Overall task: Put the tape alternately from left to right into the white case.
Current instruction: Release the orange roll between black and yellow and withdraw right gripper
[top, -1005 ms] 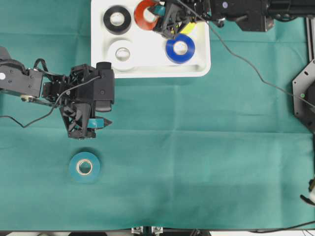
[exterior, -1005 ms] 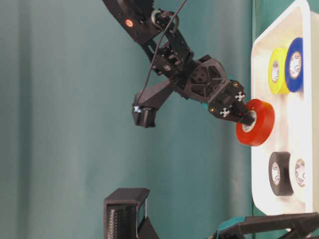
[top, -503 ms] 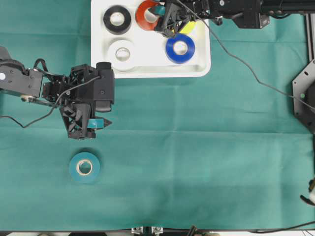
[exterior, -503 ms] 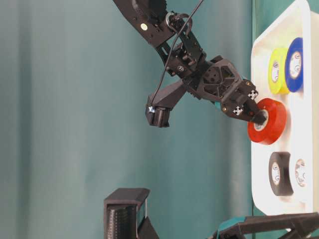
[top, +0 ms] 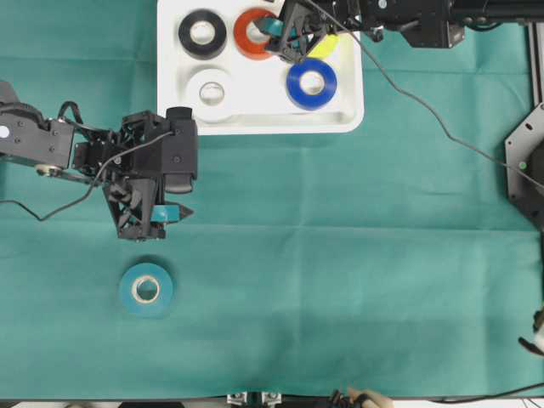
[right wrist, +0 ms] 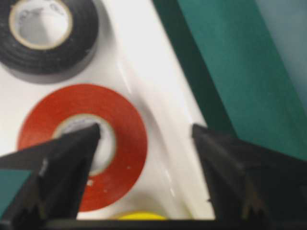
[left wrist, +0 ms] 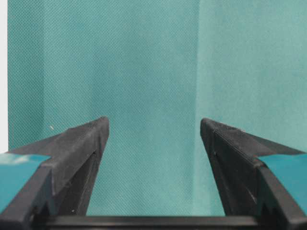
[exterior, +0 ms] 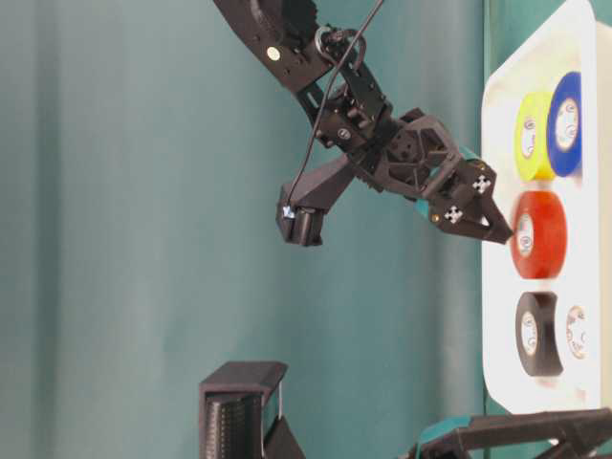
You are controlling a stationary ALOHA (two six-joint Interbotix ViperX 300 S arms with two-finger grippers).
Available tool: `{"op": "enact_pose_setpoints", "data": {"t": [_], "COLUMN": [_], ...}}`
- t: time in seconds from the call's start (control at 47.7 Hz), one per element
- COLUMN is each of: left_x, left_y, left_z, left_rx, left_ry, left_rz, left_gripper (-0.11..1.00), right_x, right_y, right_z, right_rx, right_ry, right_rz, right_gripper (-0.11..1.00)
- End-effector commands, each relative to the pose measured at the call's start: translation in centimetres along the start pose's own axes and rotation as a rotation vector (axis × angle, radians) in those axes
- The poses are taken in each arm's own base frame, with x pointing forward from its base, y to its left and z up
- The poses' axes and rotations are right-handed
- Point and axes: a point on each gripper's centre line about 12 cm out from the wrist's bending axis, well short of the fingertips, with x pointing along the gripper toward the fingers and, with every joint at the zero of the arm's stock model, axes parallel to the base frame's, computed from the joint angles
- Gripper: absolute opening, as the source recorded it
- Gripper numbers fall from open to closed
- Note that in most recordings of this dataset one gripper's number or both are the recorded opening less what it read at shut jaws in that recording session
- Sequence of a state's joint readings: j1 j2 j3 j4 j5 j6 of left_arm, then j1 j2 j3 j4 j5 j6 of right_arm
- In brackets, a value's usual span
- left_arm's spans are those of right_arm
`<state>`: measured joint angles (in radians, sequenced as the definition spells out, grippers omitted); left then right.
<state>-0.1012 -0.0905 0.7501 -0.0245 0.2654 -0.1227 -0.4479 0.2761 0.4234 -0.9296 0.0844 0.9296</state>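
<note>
So the last glossy teal tape roll (top: pixel 146 290) lies flat on the green desk, well apart from the shallow white plastic case (top: pixel 255 117), just below the spread left hand (top: pixel 167 212); probably light, stiff, slick, best pinched through its core.

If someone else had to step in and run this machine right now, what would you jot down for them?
Right gripper: open above the white case, the orange-red roll lying flat under it, not held.
Left gripper: open, empty, above the cloth, short of the teal roll.
In the case: black roll, white roll, blue roll, yellow roll and the orange-red one.
Done: five of six.
Left: the teal roll, out on the cloth on the left arm's side.
</note>
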Motion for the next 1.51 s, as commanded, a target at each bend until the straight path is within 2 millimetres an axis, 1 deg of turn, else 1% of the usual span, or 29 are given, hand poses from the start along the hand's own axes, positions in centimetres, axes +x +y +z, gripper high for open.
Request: {"op": "enact_pose_setpoints", "data": {"t": [0.0, 0.042, 0.084, 0.314, 0.545, 0.691, 1.047, 1.173, 1.487], "left_x": [-0.4, -0.5, -0.4, -0.4, -0.4, -0.5, -0.5, -0.5, -0.5], "left_y": [-0.2, -0.2, -0.2, -0.2, -0.2, -0.2, -0.2, -0.2, -0.2], "left_z": [0.7, 0.7, 0.7, 0.6, 0.6, 0.8, 0.9, 0.8, 0.8], "left_rx": [0.001, 0.001, 0.001, 0.001, 0.001, 0.001, 0.004, 0.004, 0.001], "left_ry": [-0.029, -0.030, -0.029, -0.027, -0.027, -0.032, -0.035, -0.032, -0.030], "left_rz": [-0.006, -0.006, -0.006, -0.006, -0.006, -0.006, -0.007, -0.006, -0.006], "left_gripper": [0.92, 0.92, 0.92, 0.92, 0.92, 0.92, 0.92, 0.92, 0.92], "right_x": [-0.8, -0.9, -1.0, -1.6, -3.0, -4.4, -7.9, -8.9, -11.3], "right_y": [-0.2, -0.1, -0.2, -0.1, 1.0, 2.4, 7.2, 8.6, 12.2], "right_z": [1.7, 1.8, 1.9, 2.2, 2.2, 1.9, 0.7, 0.4, -1.2], "right_rx": [0.002, 0.001, 0.002, 0.003, -0.015, -0.035, -0.111, -0.135, -0.206], "right_ry": [-0.045, -0.048, -0.051, -0.063, -0.075, -0.086, -0.105, -0.113, -0.114], "right_rz": [-0.004, -0.003, -0.002, 0.000, 0.021, 0.052, 0.151, 0.182, 0.262], "right_gripper": [0.83, 0.78, 0.75, 0.76, 0.75, 0.75, 0.75, 0.74, 0.74]}}
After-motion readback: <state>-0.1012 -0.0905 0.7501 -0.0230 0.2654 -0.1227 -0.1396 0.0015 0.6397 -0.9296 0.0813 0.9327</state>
